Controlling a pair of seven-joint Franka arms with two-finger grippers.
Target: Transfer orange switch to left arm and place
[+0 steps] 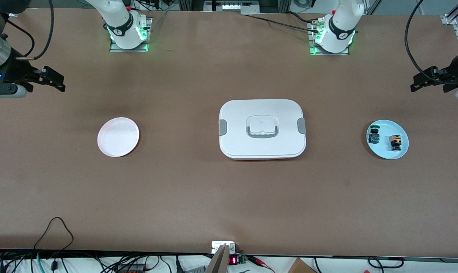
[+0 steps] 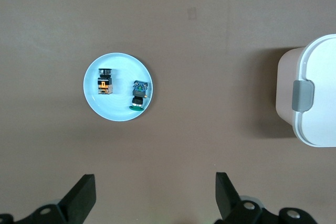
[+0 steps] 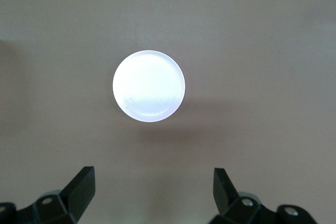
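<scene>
On the brown surface (image 1: 229,197) sits the white lidded box (image 1: 262,129), midway between the two plates. Over at the left arm's end, the blue plate (image 1: 399,151) carries the orange switch (image 1: 395,142) beside a green switch (image 1: 373,135); both lie below and ahead of the left claw (image 1: 428,80), which hangs high with its fingers (image 2: 80,198) spread wide and holding nothing. The right claw (image 1: 52,80) hovers likewise over the right arm's end, fingers (image 3: 80,188) wide apart and empty-handed, with the bare white plate (image 1: 118,137) ahead of it. Judging by this, the orange switch already lies on the left arm's plate, with both arms drawn up clear. That would suit a finished handover and placing, or equally a scene where the switch simply sits there waiting; I can't tell which.
</scene>
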